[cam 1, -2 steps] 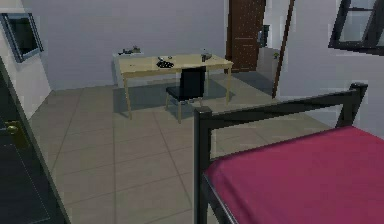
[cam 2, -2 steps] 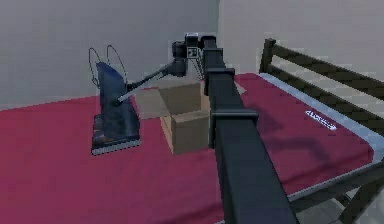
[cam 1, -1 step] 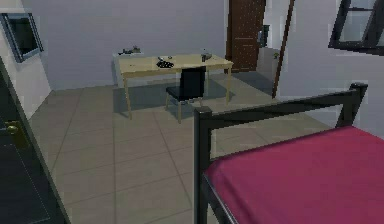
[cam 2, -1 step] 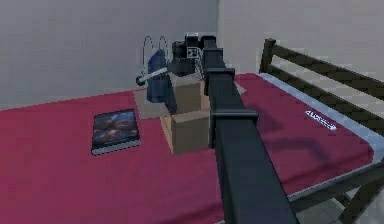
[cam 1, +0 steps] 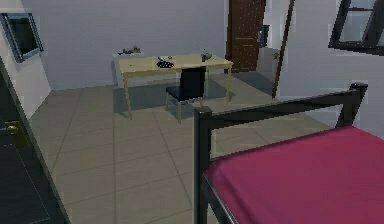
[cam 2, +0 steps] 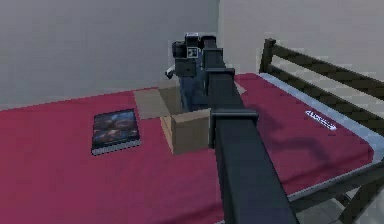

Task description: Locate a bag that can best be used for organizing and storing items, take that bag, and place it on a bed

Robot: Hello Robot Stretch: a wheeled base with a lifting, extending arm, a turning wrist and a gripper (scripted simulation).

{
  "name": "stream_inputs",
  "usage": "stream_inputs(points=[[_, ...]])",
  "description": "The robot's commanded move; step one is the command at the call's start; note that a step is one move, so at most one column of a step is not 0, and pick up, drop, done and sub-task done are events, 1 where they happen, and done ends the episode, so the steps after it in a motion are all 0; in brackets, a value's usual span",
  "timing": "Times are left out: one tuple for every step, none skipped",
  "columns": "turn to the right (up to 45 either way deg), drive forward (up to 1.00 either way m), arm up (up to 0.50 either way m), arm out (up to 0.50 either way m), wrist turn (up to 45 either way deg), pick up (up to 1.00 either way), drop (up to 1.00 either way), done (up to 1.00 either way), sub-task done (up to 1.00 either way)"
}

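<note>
With the brown open-topped bag (cam 2: 180,128) seen standing on the red-covered bed (cam 2: 50,172) at the claw (cam 2: 178,75), placement is judged nearly complete, though whether it is grasped cannot be told.

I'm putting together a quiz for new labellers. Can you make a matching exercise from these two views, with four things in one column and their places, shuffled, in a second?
Things:
1. book
2. chair
3. door
4. window

Places:
A. at the near side of the desk
B. the forward view's upper right corner
C. lying flat on the red bed
D. far end of the room, past the desk's right end

Pairs: 1-C, 2-A, 3-D, 4-B
</note>
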Motion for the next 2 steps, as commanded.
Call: stream_inputs(points=[[0.0, 0.00, -0.02, 0.00, 0.0, 0.00, 0.00, 0.00, 0.00], [0.0, 0.00, -0.32, 0.00, 0.0, 0.00, 0.00, 0.00, 0.00]])
